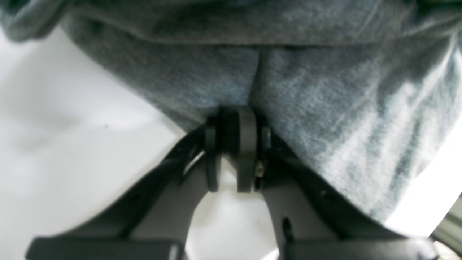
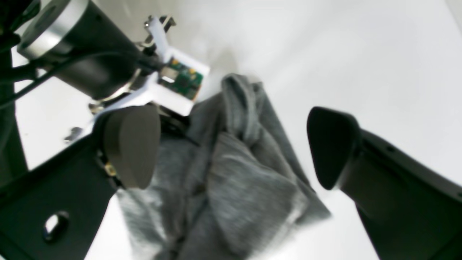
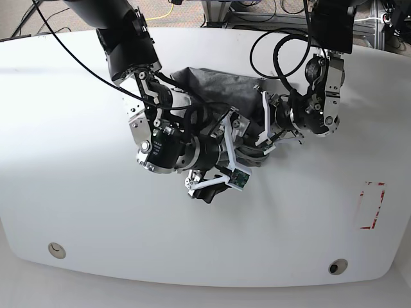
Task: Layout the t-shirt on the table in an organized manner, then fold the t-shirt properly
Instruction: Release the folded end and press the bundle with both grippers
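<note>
One grey t-shirt (image 3: 218, 86) bunched, wrinkled; left hand (image 1: 234, 119) pinching cloth, right hand (image 2: 231, 144) spread wide.

Glossy white table (image 3: 77, 212) with two grommet holes, red-tape rectangle (image 3: 372, 205), bunched grey t-shirt (image 3: 218, 86) near centre.

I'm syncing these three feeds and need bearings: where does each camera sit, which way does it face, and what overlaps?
Left wrist: rides the left arm, looking along its claw, which is shut on the t-shirt over the table.
Right wrist: rides the right arm, looking past its open claw at the bunched t-shirt; the other arm's motor housing shows too.
Base: sits high, looking down on the table, both arms, and the red tape mark.
Shared: all three show the t-shirt and the white table.
</note>
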`<state>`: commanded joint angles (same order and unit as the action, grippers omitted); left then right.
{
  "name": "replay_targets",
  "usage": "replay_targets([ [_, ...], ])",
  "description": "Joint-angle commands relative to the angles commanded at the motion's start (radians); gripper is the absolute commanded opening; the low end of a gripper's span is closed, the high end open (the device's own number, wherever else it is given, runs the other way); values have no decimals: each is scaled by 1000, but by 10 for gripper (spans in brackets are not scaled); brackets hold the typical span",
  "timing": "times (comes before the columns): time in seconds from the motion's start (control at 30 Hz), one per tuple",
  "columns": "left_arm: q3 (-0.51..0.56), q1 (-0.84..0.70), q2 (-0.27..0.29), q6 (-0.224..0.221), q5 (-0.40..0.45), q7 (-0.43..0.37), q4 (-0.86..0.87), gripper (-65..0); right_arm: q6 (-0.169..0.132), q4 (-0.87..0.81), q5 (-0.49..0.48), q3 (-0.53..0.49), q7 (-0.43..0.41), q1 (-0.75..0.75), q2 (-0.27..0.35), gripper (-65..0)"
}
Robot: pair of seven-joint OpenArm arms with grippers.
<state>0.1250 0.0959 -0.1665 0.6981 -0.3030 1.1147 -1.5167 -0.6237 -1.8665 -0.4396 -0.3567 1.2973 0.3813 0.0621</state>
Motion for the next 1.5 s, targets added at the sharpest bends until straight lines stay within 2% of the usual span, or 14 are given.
replay_targets([
  [0.13, -2, 25, -3, 0, -2, 0, 0, -590, 0, 0, 2, 15, 2, 5, 37, -38],
  [0.3, -46, 48, -2, 0, -3, 2, 0, -589, -6, -2, -8, 161, 3, -43, 46, -36],
  [0.37, -69, 63, 0, 0, -3, 2, 0, -589, -29, 2, -68, 253, 11, -64, 37, -36],
  [0.47, -74, 77, 2, 0, -3, 2, 0, -589, -32, 8, -147, 356, 44, -84, 26, -36],
  [0.6, -75, 91, 2, 0, -5, 2, 0, -589, -37, 54, -216, 427, 57, -121, 9, -36],
  [1.07, -77, 130, -5, 0, -5, 0, 0, -587, -37, 249, -341, 454, 51, -178, -55, -43],
  [1.33, -78, 126, -5, 0, -3, 0, 0, -587, -37, 267, -344, 451, 51, -181, -91, -43],
  [1.5, -143, 123, -5, 0, -3, 0, 0, -587, -37, 267, -344, 402, 51, -184, -109, -44],
])
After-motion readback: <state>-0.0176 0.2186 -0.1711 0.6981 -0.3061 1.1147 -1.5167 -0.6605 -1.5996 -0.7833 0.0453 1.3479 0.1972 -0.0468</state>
